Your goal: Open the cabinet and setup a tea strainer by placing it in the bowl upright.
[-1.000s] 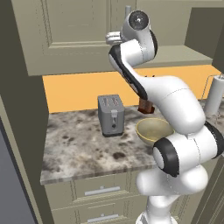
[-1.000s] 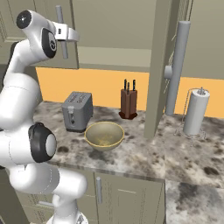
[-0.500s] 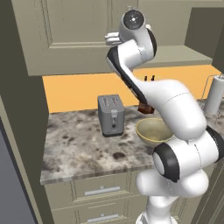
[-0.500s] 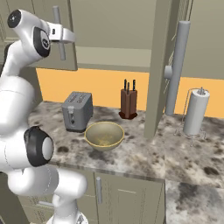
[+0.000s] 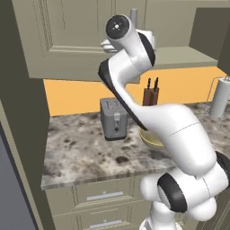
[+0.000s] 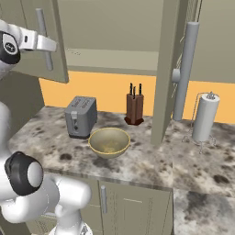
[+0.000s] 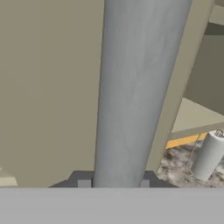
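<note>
The cabinet has both doors swung out. My gripper (image 6: 46, 43) is shut on the long grey handle (image 6: 42, 27) of the left door (image 6: 43, 69). In the hand view that handle (image 7: 135, 87) runs up between my fingertips (image 7: 83, 183). The right door (image 6: 165, 69) stands edge-on with its own bar handle (image 6: 186, 69). A faint small speck (image 6: 73, 52) lies on the beige shelf (image 6: 119, 57); it is too small to tell whether it is the tea strainer. The yellowish-tan bowl (image 6: 109, 142) sits on the counter in front of the toaster, half hidden by my arm in the left base view (image 5: 150, 138).
A grey toaster (image 6: 81, 117) (image 5: 114, 119) stands left of the bowl. A knife block (image 6: 134, 108) is at the back wall and a paper-towel roll (image 6: 205, 117) (image 7: 208, 155) at the right. The open right door hangs over the counter between bowl and roll.
My hand has moved left and toward the base with the handle in it, and the left door has swung further open. The bowl and toaster have stayed put.
</note>
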Available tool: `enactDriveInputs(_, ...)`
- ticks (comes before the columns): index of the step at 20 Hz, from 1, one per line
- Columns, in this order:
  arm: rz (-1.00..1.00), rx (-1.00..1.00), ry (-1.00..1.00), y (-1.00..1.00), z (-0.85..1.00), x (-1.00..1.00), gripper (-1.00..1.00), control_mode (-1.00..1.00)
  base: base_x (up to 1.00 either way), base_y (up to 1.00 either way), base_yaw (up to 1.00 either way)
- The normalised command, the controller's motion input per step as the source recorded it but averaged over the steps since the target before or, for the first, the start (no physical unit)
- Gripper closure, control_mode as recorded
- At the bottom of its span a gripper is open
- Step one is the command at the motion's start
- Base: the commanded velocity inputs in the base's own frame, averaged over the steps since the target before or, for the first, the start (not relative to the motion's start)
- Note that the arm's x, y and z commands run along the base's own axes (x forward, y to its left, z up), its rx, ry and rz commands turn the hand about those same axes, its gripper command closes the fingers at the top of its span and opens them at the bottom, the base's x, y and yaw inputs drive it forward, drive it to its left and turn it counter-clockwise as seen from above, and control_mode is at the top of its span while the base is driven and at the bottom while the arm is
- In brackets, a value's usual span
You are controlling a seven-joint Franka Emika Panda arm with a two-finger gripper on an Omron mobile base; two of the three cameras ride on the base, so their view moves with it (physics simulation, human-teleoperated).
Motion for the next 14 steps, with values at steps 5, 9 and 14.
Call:
enactDriveInputs(5, -0.11, 0.0, 0.11, 0.46, 0.11, -1.0, 1.0, -1.0, 0.0, 0.0, 0.0)
enactDriveInputs(9, 0.0, 0.0, 0.0, 0.72, -0.06, -1.0, 1.0, -1.0, 0.0, 0.0, 0.0)
enactDriveInputs(14, 0.0, 0.0, -0.04, 0.55, -0.19, -0.81, 1.0, -1.0, 0.0, 0.0, 0.0)
